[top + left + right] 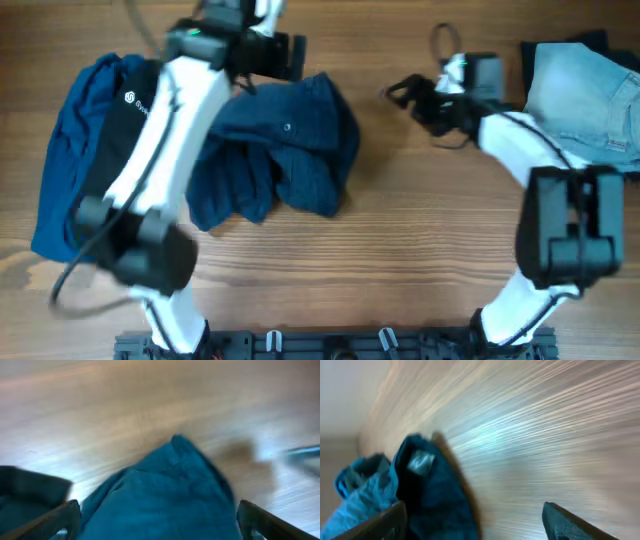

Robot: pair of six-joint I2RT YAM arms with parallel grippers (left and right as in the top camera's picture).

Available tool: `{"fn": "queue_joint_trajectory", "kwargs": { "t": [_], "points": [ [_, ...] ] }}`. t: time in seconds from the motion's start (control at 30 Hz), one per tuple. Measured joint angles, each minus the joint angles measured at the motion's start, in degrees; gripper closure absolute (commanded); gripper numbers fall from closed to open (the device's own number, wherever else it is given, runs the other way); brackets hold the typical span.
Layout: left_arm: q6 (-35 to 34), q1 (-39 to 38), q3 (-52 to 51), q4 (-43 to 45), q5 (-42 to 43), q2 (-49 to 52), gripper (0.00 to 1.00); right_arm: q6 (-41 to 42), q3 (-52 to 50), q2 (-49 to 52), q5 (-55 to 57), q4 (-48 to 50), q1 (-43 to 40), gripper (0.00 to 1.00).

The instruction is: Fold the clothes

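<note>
The dark navy shorts (pixel 290 150) lie crumpled on the table at centre left. A royal-blue garment (pixel 65 160) lies at far left with a black top (pixel 125 110) bearing a small white logo on it. My left gripper (pixel 268 62) is open over the far edge of the shorts. In the left wrist view its fingers (pixel 159 508) are spread wide with the shorts' cloth (pixel 165 490) between them. My right gripper (pixel 402 92) is open and empty to the right of the shorts. In the right wrist view its fingers (pixel 474 508) face bare wood, with the shorts (pixel 432 500) at left.
Pale blue denim (pixel 585 90) lies at the back right on a dark garment (pixel 565 45). A cable loop (pixel 443 40) sits behind the right gripper. My left arm crosses over the black top and hides part of it.
</note>
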Motion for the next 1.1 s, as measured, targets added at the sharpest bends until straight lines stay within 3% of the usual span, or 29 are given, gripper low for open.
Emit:
{"fn": "queue_joint_trajectory", "kwargs": {
  "t": [0.23,0.87,0.97,1.07,1.1],
  "points": [
    [6.21,-4.37,-0.13,2.32,-0.5,12.09,0.0,-5.97,0.0,-4.63,-0.66,-8.41,-4.33,0.06],
    [9.4,-7.72,-0.17,5.75,1.73,15.72,0.01,-11.3,0.0,-5.16,-0.85,-10.6,-4.44,0.04],
    [9.4,-7.72,-0.17,6.4,1.03,18.21,0.15,-11.32,0.0,-5.16,-0.85,-10.64,-4.55,0.04],
    [9.77,-7.72,-0.17,7.45,-0.94,19.23,0.59,-11.32,0.0,-5.16,-0.85,-10.75,-4.66,0.04],
    [9.6,-7.72,-0.17,7.87,-2.08,19.28,0.78,-11.32,0.0,-5.16,-0.87,-10.82,-4.74,0.03]
  ]
}}
